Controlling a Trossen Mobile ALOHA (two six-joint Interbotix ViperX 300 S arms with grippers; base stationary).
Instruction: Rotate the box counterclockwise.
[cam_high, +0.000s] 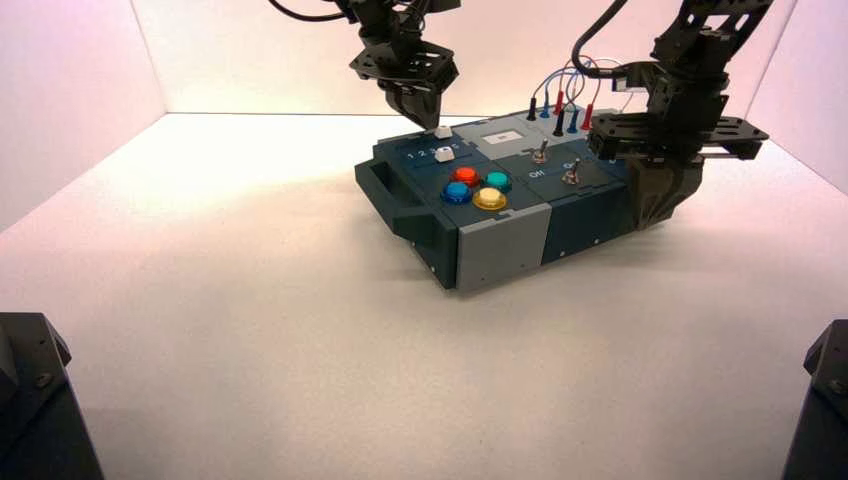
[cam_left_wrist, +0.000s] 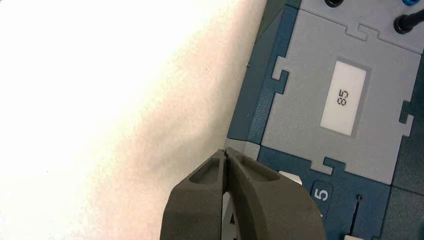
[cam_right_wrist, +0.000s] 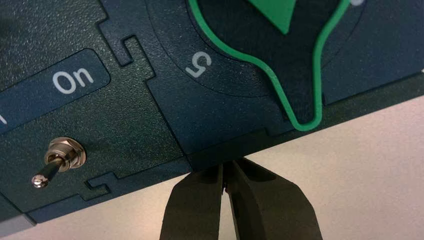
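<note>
The left pincer (cam_high: 418, 108), clenched on nothing, is pressing at the far left edge of the box (cam_high: 500, 200), which is sitting skewed, far and right on the desk (cam_high: 250, 320). The right pincer (cam_high: 660, 205), also clenched empty, is pushing its near right side. The turn looks partly done, with more likely remaining.

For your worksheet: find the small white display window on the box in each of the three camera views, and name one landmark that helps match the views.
High view: the display window lies on the grey panel at the box's far side, just right of the left gripper.
Left wrist view: the window reads 85, beyond the shut fingertips.
Right wrist view: not in it.
Shared landmark: the numeral 5 beside the sliders.
</note>
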